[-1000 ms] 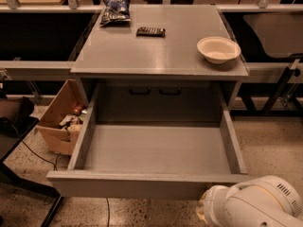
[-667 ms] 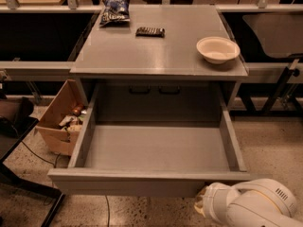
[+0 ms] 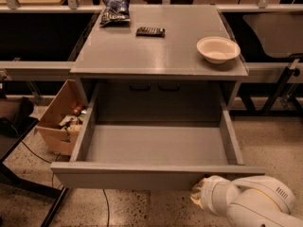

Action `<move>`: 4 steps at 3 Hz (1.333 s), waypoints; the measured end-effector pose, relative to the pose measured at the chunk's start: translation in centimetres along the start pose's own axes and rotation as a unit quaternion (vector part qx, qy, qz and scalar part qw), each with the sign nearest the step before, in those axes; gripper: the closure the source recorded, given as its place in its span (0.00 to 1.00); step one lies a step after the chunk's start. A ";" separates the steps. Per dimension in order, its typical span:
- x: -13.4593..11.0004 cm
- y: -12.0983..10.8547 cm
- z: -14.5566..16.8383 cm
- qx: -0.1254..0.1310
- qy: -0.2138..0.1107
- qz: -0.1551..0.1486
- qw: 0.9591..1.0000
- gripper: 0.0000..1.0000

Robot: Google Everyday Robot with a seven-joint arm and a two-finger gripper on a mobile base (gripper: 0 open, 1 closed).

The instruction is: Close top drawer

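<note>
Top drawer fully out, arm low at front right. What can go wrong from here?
1. The tool sits low at the right end of the top drawer front, against its face; a push may slip beneath.
2. Pushing that far off-centre could rack and jam it.
3. A slam might jolt the bowl near the right edge of the cabinet top.
</note>
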State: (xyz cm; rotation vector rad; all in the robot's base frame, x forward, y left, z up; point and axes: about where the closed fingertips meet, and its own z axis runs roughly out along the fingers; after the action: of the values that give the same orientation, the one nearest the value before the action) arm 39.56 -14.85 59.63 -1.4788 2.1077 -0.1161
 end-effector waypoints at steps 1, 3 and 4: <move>-0.2 -0.4 0.1 0.007 -0.007 -0.001 1.000 1.00; -2.1 -3.3 0.5 0.030 -0.031 -0.019 0.999 1.00; -5.3 -6.9 1.1 0.049 -0.048 -0.058 0.996 1.00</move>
State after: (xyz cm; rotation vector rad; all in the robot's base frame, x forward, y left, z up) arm 47.15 -12.55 63.33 -1.5189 1.9136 -0.1854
